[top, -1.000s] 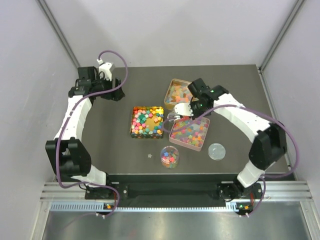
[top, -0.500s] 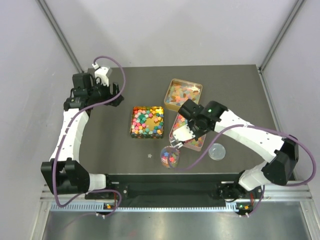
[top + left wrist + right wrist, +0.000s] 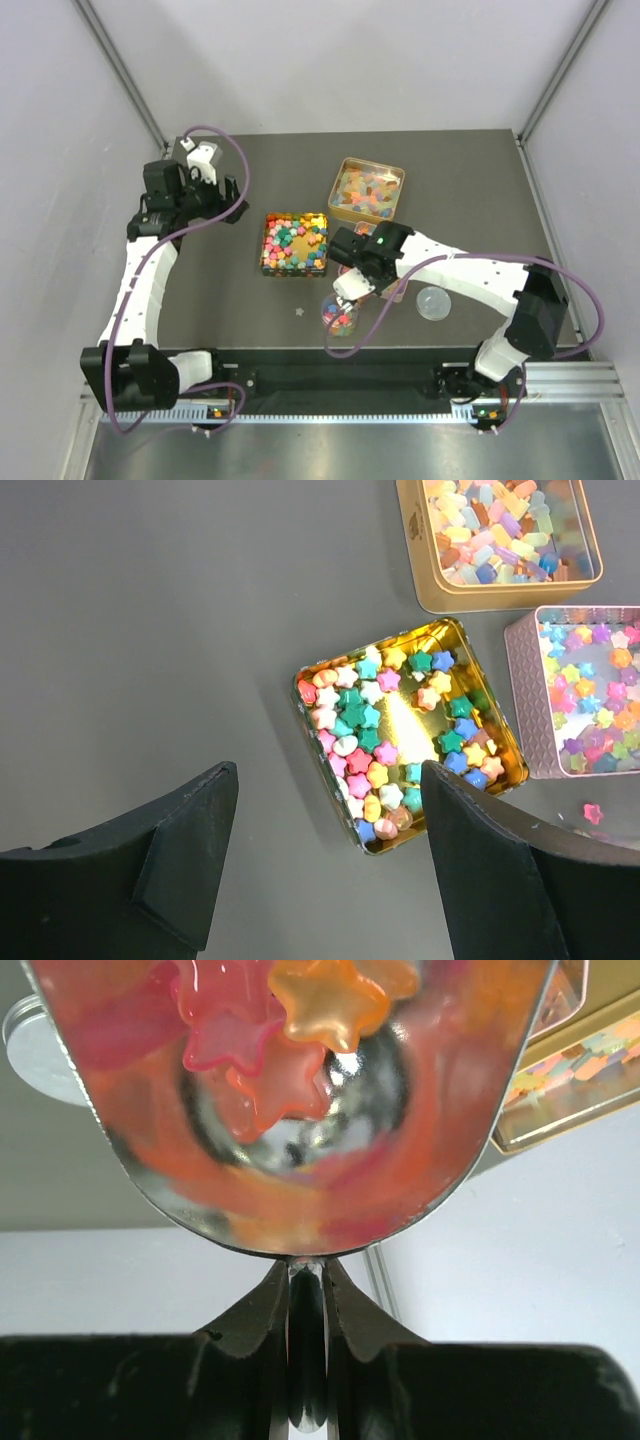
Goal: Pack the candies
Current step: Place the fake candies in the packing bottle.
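Star candies (image 3: pixel 262 1035) in a scoop (image 3: pixel 330 1185), clamped by the right claw (image 3: pixel 307 1285) near the six-o'clock jar (image 3: pixel 340 314) — could be scattered by an off-centre tip; left claw (image 3: pixel 328 815) open.

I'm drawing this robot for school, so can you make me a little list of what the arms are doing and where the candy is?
Left gripper: open, empty, above the table's far left.
Right gripper: shut on a metal scoop, close above the jar.
Scoop load: pink and orange star candies.
Jar: clear, partly filled; lid off, to its right.
Tins: gold tin of opaque stars; second gold tin of see-through pieces; pink tin of stars.
Stray: one loose star left of the jar.
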Controlling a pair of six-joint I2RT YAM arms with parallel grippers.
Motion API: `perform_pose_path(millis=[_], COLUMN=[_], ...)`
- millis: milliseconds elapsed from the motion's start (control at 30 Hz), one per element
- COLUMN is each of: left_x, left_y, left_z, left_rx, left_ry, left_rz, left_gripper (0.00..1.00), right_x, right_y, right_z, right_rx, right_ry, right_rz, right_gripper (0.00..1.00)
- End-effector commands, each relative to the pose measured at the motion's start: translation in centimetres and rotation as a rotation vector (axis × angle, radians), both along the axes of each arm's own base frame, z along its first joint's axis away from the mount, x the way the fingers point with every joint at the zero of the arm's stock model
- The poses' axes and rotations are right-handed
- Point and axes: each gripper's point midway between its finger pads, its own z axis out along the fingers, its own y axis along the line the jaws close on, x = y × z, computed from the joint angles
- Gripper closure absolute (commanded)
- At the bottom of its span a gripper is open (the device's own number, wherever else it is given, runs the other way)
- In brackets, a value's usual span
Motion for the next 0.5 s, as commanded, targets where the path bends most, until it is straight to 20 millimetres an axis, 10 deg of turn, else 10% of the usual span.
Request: perform_pose_path(millis=[0,467], left_x=[0.0,-2.2], left_y=[-0.1,-0.6], left_z=[2.4,2.7], left_rx=[-0.023,-0.046], left_ry=[-0.113,-0.164], left_rz=[0.006,-0.001], left_gripper=[0.22,0.21], right_x=[-0.1,-0.1], right_y=[-0.3,-0.4], right_z=[1.4,4.1], right_rx=[-0.087,-0.247], right_ry=[-0.092,-0.254], right_rz=[-0.006,0.03], right_gripper=[1.0,1.0])
